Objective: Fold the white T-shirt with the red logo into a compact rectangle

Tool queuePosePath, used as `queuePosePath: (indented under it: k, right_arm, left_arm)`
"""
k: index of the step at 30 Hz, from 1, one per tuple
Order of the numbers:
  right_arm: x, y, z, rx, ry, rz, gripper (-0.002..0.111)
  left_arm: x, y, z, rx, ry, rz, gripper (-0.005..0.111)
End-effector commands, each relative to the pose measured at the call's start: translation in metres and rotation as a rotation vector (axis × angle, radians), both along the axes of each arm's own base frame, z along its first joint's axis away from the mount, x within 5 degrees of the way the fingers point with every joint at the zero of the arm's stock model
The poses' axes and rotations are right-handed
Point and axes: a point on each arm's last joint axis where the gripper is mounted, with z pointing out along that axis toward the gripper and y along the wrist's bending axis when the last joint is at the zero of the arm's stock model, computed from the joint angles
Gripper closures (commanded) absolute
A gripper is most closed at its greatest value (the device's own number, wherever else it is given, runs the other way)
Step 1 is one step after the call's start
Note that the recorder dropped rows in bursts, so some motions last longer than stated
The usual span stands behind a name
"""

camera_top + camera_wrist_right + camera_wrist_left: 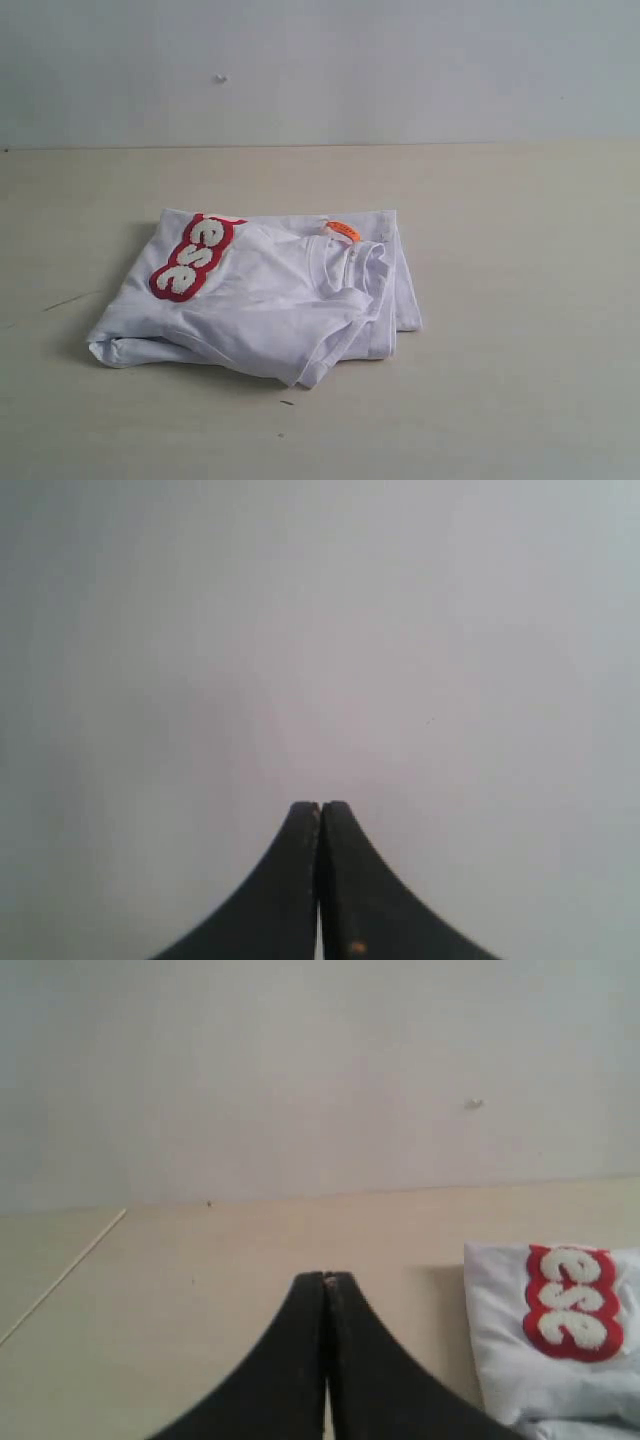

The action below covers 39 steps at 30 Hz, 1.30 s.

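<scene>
White T-shirt [270,310] lay folded on the table [520,380], red logo [192,258] at its far left, left gripper [327,1278] clenched empty, right gripper [320,806] clenched empty

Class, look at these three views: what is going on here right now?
Nothing is being handled. The white cotton short-sleeved T-shirt lies folded in a rough rectangle on the pale beige table, part of its fuzzy red logo patch and its small orange neck tag showing on top. The black left gripper is shut and empty, clear of the shirt. The black right gripper is shut too, facing a blank pale surface.
</scene>
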Motion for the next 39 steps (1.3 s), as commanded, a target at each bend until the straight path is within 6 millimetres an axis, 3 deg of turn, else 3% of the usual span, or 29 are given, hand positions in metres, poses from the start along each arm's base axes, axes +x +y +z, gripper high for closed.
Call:
queuePosePath:
  k: [1,7,12,39]
  right_arm:
    - [-0.002,-0.0004,-0.0007,0.001,-0.007,-0.002,0.108]
    - [-0.002,-0.0004,-0.0007,0.001,-0.007,-0.002,0.108]
    - [-0.002,-0.0004,-0.0007,0.001,-0.007,-0.002,0.108]
    - [-0.0017,-0.0001,-0.0018,-0.003,0.005,0.0,0.108]
  left_arm:
    - [-0.002,0.0008,-0.0142,-0.053,0.147,0.017,0.107]
    - [-0.0035,0.0003,-0.0204,-0.088,0.216,0.019,0.107]
    - [-0.0037,0.0031,-0.0204,-0.115,0.213,0.081,0.107]
    - [-0.0035,0.0017,-0.0198,-0.112,0.207,0.055,0.107]
